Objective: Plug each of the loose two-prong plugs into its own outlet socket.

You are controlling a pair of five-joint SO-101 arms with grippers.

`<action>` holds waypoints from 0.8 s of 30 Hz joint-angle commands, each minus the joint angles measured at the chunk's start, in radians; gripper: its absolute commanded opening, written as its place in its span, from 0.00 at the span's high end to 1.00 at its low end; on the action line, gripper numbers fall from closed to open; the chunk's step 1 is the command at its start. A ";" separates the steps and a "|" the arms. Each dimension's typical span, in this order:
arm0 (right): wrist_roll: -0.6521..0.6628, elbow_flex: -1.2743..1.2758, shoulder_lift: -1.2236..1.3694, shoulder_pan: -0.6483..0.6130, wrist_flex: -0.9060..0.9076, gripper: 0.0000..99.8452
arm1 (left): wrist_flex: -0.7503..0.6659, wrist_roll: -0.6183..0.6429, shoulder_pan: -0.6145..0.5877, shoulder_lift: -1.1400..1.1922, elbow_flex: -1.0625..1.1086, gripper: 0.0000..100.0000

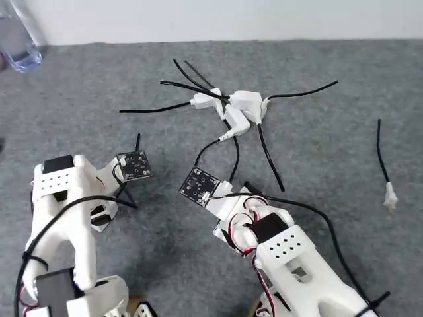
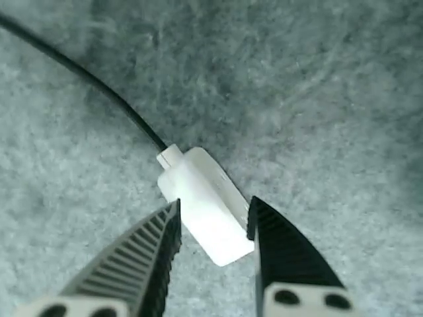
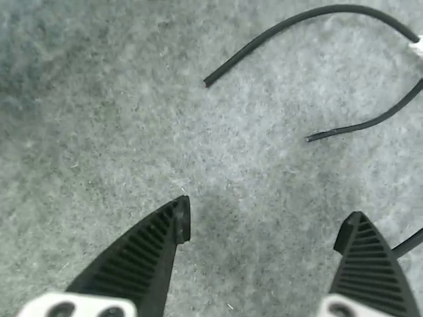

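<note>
On the carpet, left gripper is part open astride white plug; right gripper gapes wide over bare carpet. Grasp step in hand. Next: lift, carry to outlet block, align prongs squarely.

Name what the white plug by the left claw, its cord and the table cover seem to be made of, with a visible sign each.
Plug: likely hard plastic, smooth, slightly glossy, with moulded edges.
Cord: probably rubber or vinyl sheath, black, matt, gently curving.
Table cover: seems felt or short-pile carpet, grey, fuzzy fibres.
</note>
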 commanded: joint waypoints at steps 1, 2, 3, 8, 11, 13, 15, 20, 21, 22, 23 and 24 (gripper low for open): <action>0.011 -0.003 0.002 0.015 -0.016 0.66 | -0.035 -0.008 -0.044 0.003 -0.027 0.84; 0.011 -0.003 0.002 0.015 -0.016 0.66 | -0.041 -0.008 -0.064 0.003 -0.027 0.84; 0.011 -0.003 0.002 0.015 -0.016 0.66 | -0.048 -0.008 -0.084 0.003 -0.027 0.84; 0.011 0.014 -0.007 0.007 -0.018 0.66 | -0.051 -0.009 -0.140 0.005 -0.024 0.84; 0.011 0.015 -0.007 0.007 -0.018 0.66 | -0.084 -0.011 -0.147 0.005 -0.004 0.84; 0.011 0.015 -0.007 0.007 -0.018 0.66 | -0.160 -0.011 -0.150 0.005 0.024 0.84; 0.011 0.015 -0.007 0.007 -0.018 0.66 | -0.230 -0.011 -0.150 0.005 0.051 0.84; 0.011 0.017 -0.007 0.007 -0.018 0.66 | -0.394 -0.011 -0.150 0.005 0.117 0.84; 0.011 0.017 -0.008 0.007 -0.018 0.66 | -0.414 -0.011 -0.147 0.005 0.125 0.84; 0.011 0.017 -0.008 0.007 -0.018 0.66 | -0.419 -0.011 -0.144 0.000 0.127 0.84; 0.011 0.017 -0.008 0.007 -0.018 0.66 | -0.410 -0.011 -0.144 -0.006 0.116 0.84; 0.011 0.017 -0.008 0.007 -0.018 0.66 | -0.379 -0.018 -0.141 -0.009 0.087 0.84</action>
